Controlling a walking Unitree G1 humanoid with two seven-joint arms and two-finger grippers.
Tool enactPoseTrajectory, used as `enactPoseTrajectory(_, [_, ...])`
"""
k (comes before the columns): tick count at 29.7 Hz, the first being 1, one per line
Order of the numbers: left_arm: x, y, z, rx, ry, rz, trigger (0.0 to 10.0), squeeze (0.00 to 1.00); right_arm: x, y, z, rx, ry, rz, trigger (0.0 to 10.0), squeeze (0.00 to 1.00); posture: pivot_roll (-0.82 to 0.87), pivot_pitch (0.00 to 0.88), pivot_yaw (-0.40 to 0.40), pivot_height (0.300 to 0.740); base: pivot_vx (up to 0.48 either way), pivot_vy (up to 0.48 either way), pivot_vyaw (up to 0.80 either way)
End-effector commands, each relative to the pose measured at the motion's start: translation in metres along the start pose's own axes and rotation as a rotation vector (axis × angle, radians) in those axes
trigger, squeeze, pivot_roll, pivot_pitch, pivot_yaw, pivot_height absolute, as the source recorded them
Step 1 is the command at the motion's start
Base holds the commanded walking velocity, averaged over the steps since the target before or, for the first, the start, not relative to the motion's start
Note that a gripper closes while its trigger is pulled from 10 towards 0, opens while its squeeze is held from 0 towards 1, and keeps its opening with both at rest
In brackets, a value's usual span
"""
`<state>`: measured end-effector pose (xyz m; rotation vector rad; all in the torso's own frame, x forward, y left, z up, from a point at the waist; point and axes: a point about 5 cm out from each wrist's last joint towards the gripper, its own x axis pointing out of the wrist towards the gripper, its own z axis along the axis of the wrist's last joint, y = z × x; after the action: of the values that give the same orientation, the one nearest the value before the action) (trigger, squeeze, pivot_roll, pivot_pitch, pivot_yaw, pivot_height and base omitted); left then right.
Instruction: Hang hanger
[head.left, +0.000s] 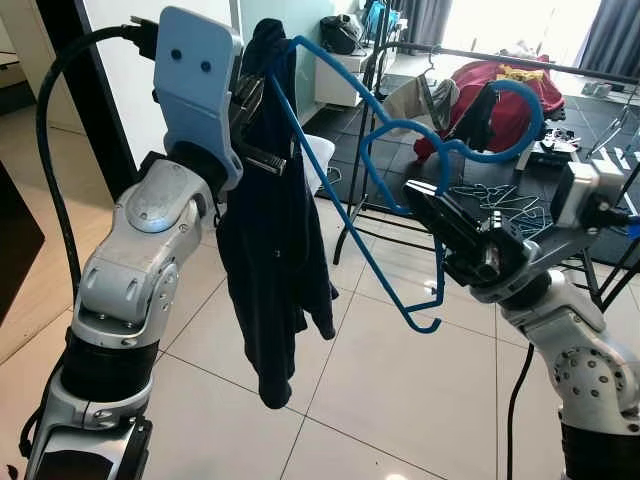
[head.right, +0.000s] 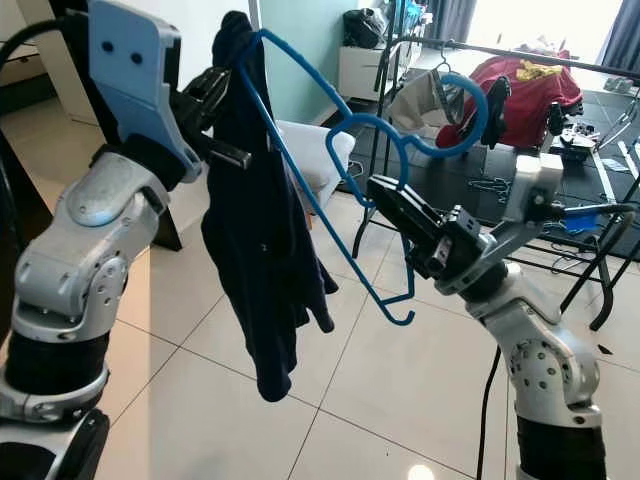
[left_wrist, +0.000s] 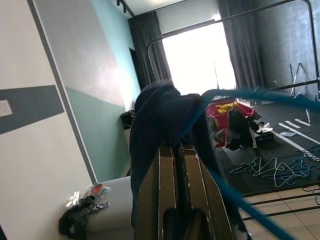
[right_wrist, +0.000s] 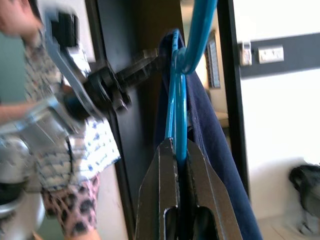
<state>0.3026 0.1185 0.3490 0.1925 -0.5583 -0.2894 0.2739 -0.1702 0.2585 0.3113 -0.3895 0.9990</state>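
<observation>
A blue plastic hanger (head.left: 340, 215) hangs in the air between my two arms, its hook (head.left: 527, 112) pointing toward the rack at the right. A dark navy garment (head.left: 275, 240) droops from the hanger's left end. My left gripper (head.left: 250, 105) is raised high and shut on the garment where it covers that end; in the left wrist view its fingertips (left_wrist: 176, 147) are buried in the cloth. My right gripper (head.left: 425, 200) is shut on the hanger's bar below the hook, and in the right wrist view the blue bar (right_wrist: 177, 100) runs out from between its fingers (right_wrist: 162, 165).
A black clothes rack (head.left: 500, 55) stands behind at the right with a red heap beyond it. Loose hangers (head.left: 500, 195) lie on a dark mat. A white box (head.left: 322, 160) sits by the teal wall. A person in patterned clothes (right_wrist: 75, 165) stands beyond my left arm.
</observation>
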Motion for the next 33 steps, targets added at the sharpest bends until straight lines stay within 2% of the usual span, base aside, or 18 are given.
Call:
enactPoseTrajectory(1, [0.003, -0.008, 0.009, 0.018, -0.056, -0.067, 0.0, 0.0, -0.001, -0.002, -0.005, -0.023, 0.046, -0.022, 10.0, 0.0, 0.06, 0.0, -0.036, 0.74, 0.0, 0.0, 0.0])
enactPoseTrajectory(3, [0.002, -0.013, 0.013, 0.016, -0.084, -0.127, 0.0, 0.0, -0.002, -0.004, -0.007, -0.029, 0.073, -0.044, 10.0, 0.0, 0.06, 0.0, -0.036, 0.74, 0.0, 0.0, 0.0])
enactPoseTrajectory(4, [0.0, -0.019, 0.015, 0.017, -0.094, -0.202, 0.0, 0.0, -0.003, -0.006, -0.008, -0.033, 0.091, -0.062, 10.0, 0.0, 0.06, 0.0, -0.036, 0.74, 0.0, 0.0, 0.0])
enactPoseTrajectory(5, [0.0, -0.019, 0.015, 0.017, -0.094, -0.202, 0.0, 0.0, -0.003, -0.006, -0.008, -0.033, 0.091, -0.062, 10.0, 0.0, 0.06, 0.0, -0.036, 0.74, 0.0, 0.0, 0.0])
enactPoseTrajectory(8, [-0.011, -0.037, 0.012, 0.033, -0.095, -0.423, 0.0, 0.0, -0.006, -0.013, -0.011, -0.042, 0.136, -0.105, 10.0, 0.0, 0.06, 0.0, -0.042, 0.74, 0.0, 0.0, 0.0])
enactPoseTrajectory(9, [-0.011, -0.037, 0.012, 0.033, -0.095, -0.423, 0.0, 0.0, -0.006, -0.013, -0.011, -0.042, 0.136, -0.105, 10.0, 0.0, 0.06, 0.0, -0.042, 0.74, 0.0, 0.0, 0.0])
enactPoseTrajectory(10, [-0.014, -0.041, 0.009, 0.026, -0.084, -0.481, 0.0, 0.0, -0.006, -0.014, -0.011, -0.043, 0.141, -0.109, 10.0, 0.0, 0.06, 0.0, -0.044, 0.74, 0.0, 0.0, 0.0])
enactPoseTrajectory(12, [-0.014, -0.041, 0.009, 0.026, -0.084, -0.481, 0.0, 0.0, -0.006, -0.014, -0.011, -0.043, 0.141, -0.109, 10.0, 0.0, 0.06, 0.0, -0.044, 0.74, 0.0, 0.0, 0.0])
enactPoseTrajectory(15, [-0.032, -0.057, -0.005, 0.067, -0.027, -0.694, 0.8, 0.0, -0.007, -0.011, -0.011, -0.038, 0.14, -0.08, 10.0, 0.0, 0.06, 0.0, -0.047, 0.74, 0.0, 0.0, 0.0])
enactPoseTrajectory(19, [-0.038, -0.061, -0.016, 0.101, 0.017, -0.75, 1.0, 0.0, -0.007, -0.005, -0.011, -0.028, 0.142, -0.03, 10.0, 0.0, 0.05, 0.0, -0.049, 0.74, 0.0, 0.0, 0.0])
enactPoseTrajectory(20, [-0.039, -0.057, -0.023, 0.147, 0.045, -0.754, 1.1, 0.0, -0.008, -0.001, -0.011, -0.021, 0.152, 0.011, 10.0, 0.0, 0.05, 0.0, -0.05, 0.74, 0.0, 0.0, 0.0])
enactPoseTrajectory(23, [-0.039, -0.056, -0.024, 0.157, 0.049, -0.754, 1.1, 0.0, -0.008, 0.0, -0.011, -0.02, 0.154, 0.018, 10.0, 0.0, 0.05, 0.0, -0.05, 0.74, 0.0, 0.0, 0.0])
enactPoseTrajectory(25, [-0.033, -0.036, -0.027, 0.23, 0.071, -0.685, 0.7, 0.0, -0.01, -0.001, -0.01, -0.022, 0.164, 0.022, 10.0, 0.0, 0.05, 0.0, -0.057, 0.74, 0.0, 0.0, 0.0])
enactPoseTrajectory(26, [-0.033, -0.036, -0.027, 0.23, 0.071, -0.685, 0.7, 0.0, -0.01, -0.001, -0.01, -0.022, 0.164, 0.022, 10.0, 0.0, 0.05, 0.0, -0.057, 0.74, 0.0, 0.0, 0.0])
enactPoseTrajectory(27, [-0.029, -0.024, -0.027, 0.273, 0.084, -0.638, 0.5, 0.0, -0.011, -0.002, -0.01, -0.024, 0.164, 0.017, 10.0, 0.0, 0.05, 0.0, -0.056, 0.74, 0.0, 0.0, 0.0])
enactPoseTrajectory(28, [-0.029, -0.024, -0.027, 0.273, 0.084, -0.638, 0.5, 0.0, -0.011, -0.002, -0.01, -0.024, 0.164, 0.017, 10.0, 0.0, 0.05, 0.0, -0.056, 0.74, 0.0, 0.0, 0.0])
enactPoseTrajectory(31, [-0.019, 0.016, -0.018, 0.388, 0.079, -0.454, 0.4, 0.0, -0.01, -0.007, -0.011, -0.03, 0.152, -0.021, 10.0, 0.0, 0.05, 0.0, -0.056, 0.74, 0.0, 0.0, 0.0])
enactPoseTrajectory(33, [-0.018, 0.021, -0.017, 0.404, 0.077, -0.432, 0.4, 0.0, -0.01, -0.007, -0.011, -0.029, 0.152, -0.022, 10.0, 0.0, 0.05, 0.0, -0.056, 0.74, 0.0, 0.0, 0.0])
